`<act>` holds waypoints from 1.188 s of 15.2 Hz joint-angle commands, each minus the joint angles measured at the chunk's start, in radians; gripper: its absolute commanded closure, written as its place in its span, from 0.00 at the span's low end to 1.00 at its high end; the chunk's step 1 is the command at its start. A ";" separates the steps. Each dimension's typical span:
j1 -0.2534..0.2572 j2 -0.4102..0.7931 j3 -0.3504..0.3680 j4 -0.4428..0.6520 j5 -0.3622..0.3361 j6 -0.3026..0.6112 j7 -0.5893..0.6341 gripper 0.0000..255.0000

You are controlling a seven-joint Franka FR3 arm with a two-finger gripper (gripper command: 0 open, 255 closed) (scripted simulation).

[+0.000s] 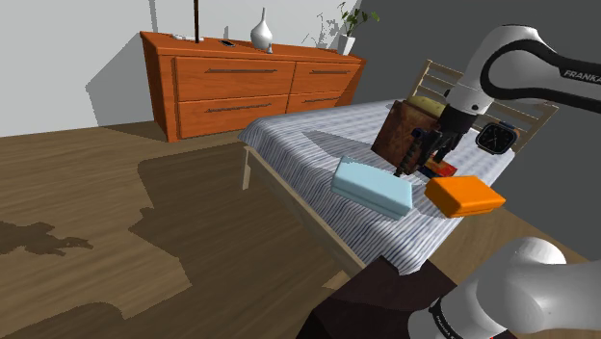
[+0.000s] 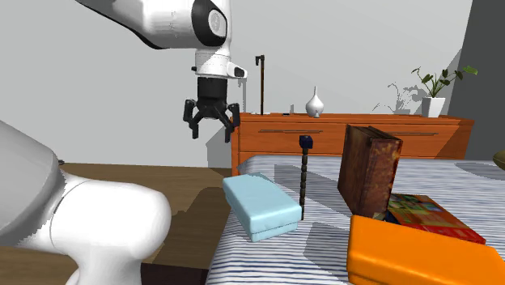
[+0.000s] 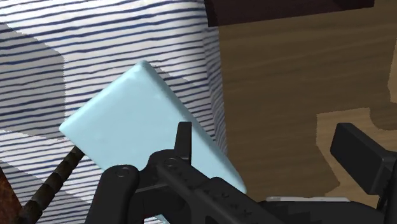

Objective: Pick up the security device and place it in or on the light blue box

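Going by the second exterior view, furthest left is the gripper (image 2: 212, 128), hanging high from the white arm and pointing down. Its fingers are spread apart with nothing between them, so the hand is released and empty. That fits a pick that has not begun, since spread fingers can drop around a thin thing.

Next comes the light blue box (image 2: 260, 206), lying flat near the corner of the bed (image 2: 485, 190) with its broad top face up. It looks like a closed block, so the device would probably go on it rather than in it.

Just beside the box, on its right, the security device (image 2: 304, 178) stands upright on the striped cover. It is a thin dark pole with a small blue head. It may rest on a small foot, but that part is too small to tell. It stands apart from the hand, which is higher and to the left.

Further right, a tall brown box (image 2: 368, 170) stands on end close behind the pole, leaving little room on that side. In the near right corner lies an orange box (image 2: 421, 255).
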 commanded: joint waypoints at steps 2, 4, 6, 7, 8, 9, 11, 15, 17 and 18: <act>-0.014 0.033 -0.061 0.007 -0.042 0.069 -0.073 0.00; -0.020 0.066 -0.104 0.023 -0.064 0.117 -0.121 0.00; -0.022 0.104 -0.147 0.044 -0.079 0.164 -0.170 0.00; -0.022 0.124 -0.170 0.056 -0.084 0.187 -0.194 0.00; -0.021 0.145 -0.192 0.069 -0.088 0.210 -0.219 0.00; -0.019 0.167 -0.214 0.083 -0.090 0.233 -0.244 0.00; -0.013 0.214 -0.260 0.116 -0.089 0.277 -0.295 0.00; 0.010 0.317 -0.356 0.194 -0.060 0.359 -0.407 0.00; 0.027 0.375 -0.407 0.240 -0.030 0.395 -0.468 0.00; 0.037 0.405 -0.433 0.265 -0.011 0.411 -0.500 0.00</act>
